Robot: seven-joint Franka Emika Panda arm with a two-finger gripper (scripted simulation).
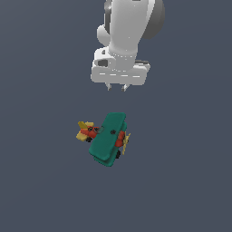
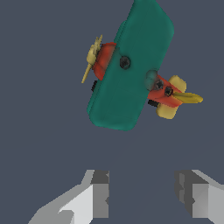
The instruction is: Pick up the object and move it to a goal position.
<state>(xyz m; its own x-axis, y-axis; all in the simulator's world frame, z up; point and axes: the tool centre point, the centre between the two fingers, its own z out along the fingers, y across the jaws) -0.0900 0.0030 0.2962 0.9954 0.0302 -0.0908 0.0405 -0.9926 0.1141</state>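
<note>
Because the toy biplane (image 1: 108, 139) lies untouched on the grey floor (image 1: 41, 190), the gripper (image 1: 116, 88) hangs above it, fingers spread and empty, seemingly lining up a grasp.

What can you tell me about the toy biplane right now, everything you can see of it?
The toy biplane is a small plastic-looking model with two broad teal-green slab wings stacked one over the other, a red-orange body, a yellow propeller at the nose, a yellow tail and tiny black wheels. It sits upright on the dark grey floor, wings level, tail toward the exterior view's left. Nothing else touches it: the gripper hangs above, open, fingers clear of it.
</note>
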